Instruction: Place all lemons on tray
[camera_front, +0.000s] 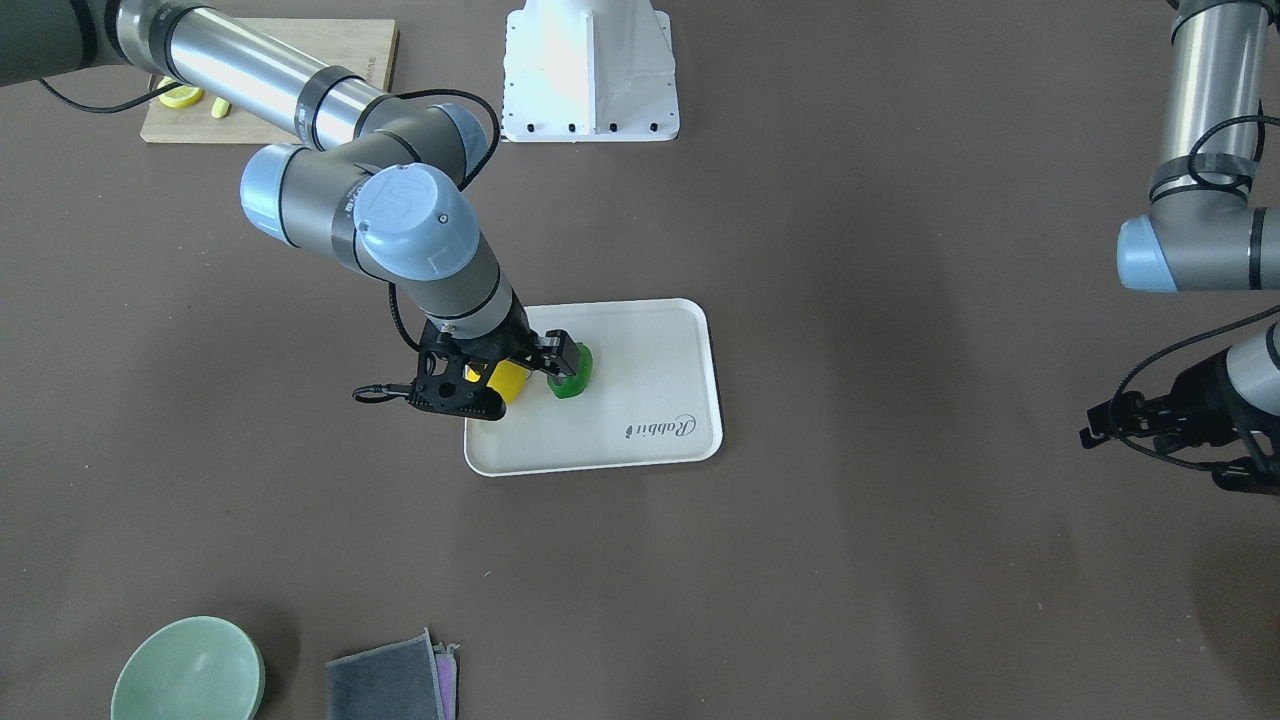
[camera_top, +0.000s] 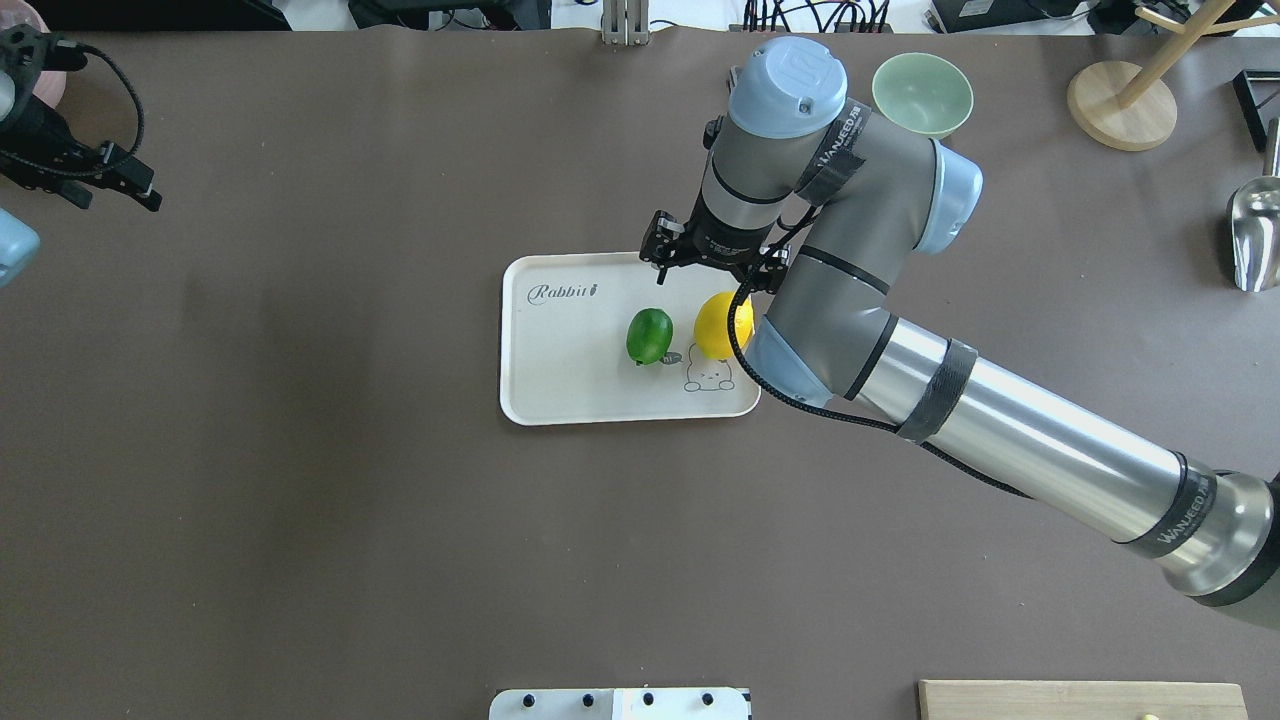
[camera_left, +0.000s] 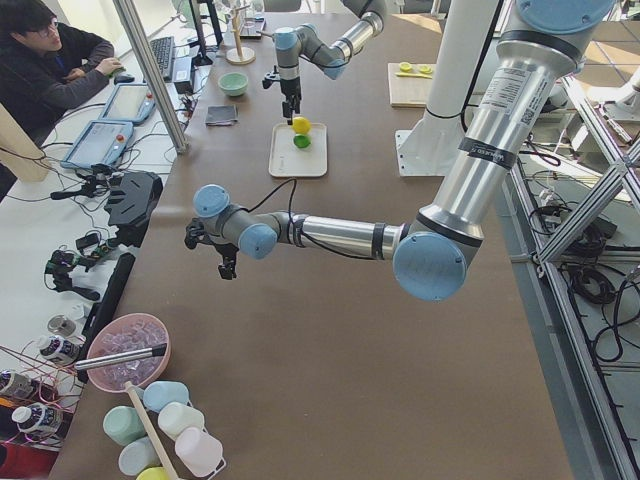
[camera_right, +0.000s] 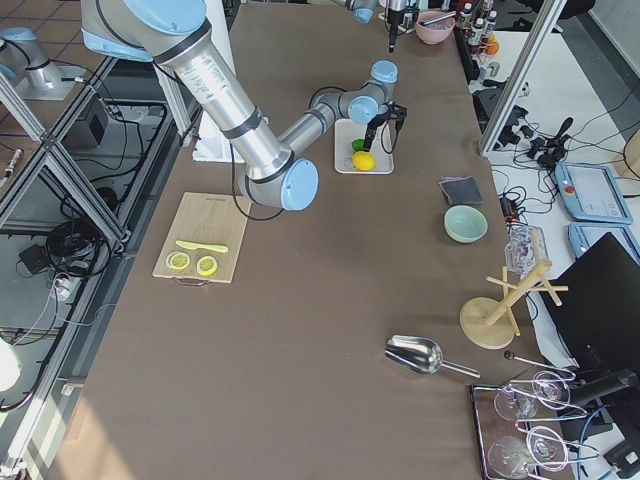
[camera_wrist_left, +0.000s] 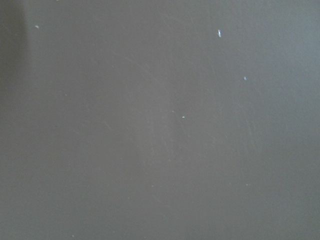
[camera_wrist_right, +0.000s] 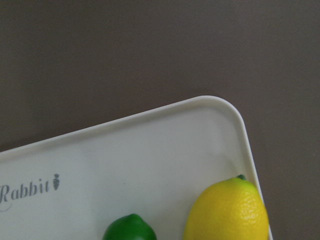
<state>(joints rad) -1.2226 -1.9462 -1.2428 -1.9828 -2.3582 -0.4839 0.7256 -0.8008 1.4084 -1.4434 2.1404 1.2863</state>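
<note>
The off-white tray (camera_top: 570, 390) with "Rabbit" script lies mid-table. The bright yellow lemon (camera_top: 720, 325) and the dark green lemon (camera_top: 649, 335) both rest on it, side by side and apart. They also show in the front view, yellow lemon (camera_front: 510, 382) and green lemon (camera_front: 577, 378), and at the bottom of the right wrist view (camera_wrist_right: 227, 210). My right gripper (camera_top: 712, 272) hangs open and empty just above the tray's far edge by the yellow lemon. My left gripper (camera_top: 100, 185) is open and empty over bare table at the far left.
A green bowl (camera_top: 922, 95) stands beyond the right arm. A grey cloth (camera_front: 385, 682) lies near the operators' edge. A bamboo board (camera_front: 330, 45) holds lemon slices (camera_front: 182, 97). A wooden stand (camera_top: 1120, 105) and a metal scoop (camera_top: 1255, 235) are at the far right.
</note>
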